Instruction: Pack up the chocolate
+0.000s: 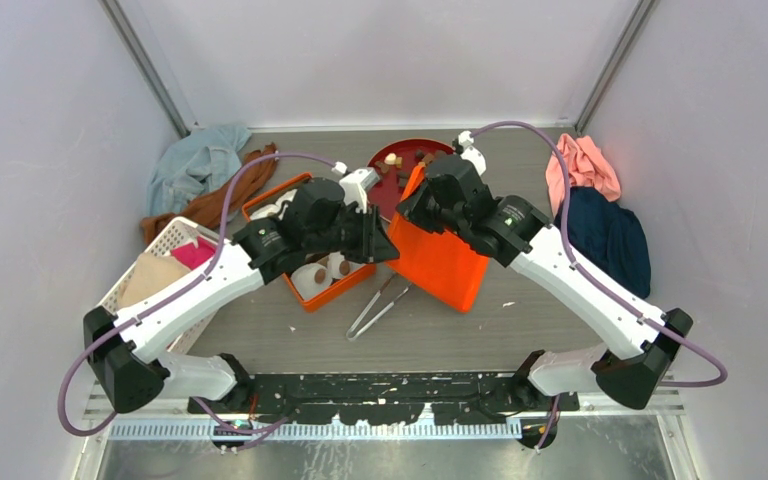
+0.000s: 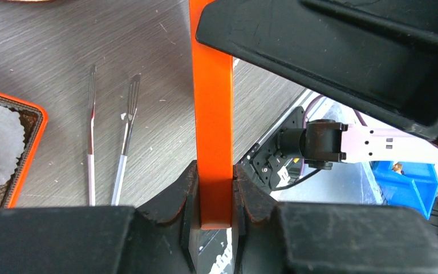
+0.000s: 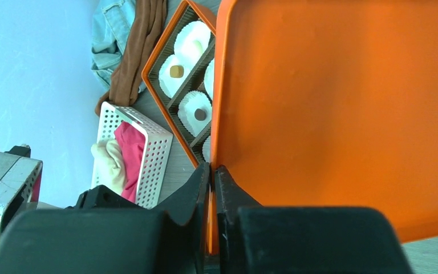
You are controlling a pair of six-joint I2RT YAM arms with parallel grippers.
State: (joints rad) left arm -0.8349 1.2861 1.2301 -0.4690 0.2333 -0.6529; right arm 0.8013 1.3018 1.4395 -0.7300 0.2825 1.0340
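The left gripper [image 2: 215,188] has its jaws pressed on the thin edge of an orange lid [image 2: 214,114]. The right gripper [image 3: 212,177] pinches another edge of the same lid, jaws nearly together. The lid is held tilted, just to the right of the orange box [image 1: 325,300]. Some chocolate pieces [image 3: 176,71] sit in white paper cups [image 3: 195,105] inside the box. More chocolate pieces lie on the red plate [image 1: 375,165] behind the lid. Metal tongs [image 1: 380,305] lie on the table [image 1: 520,330] in front of the box. A white basket [image 1: 175,235] with cloths stands left of the box.
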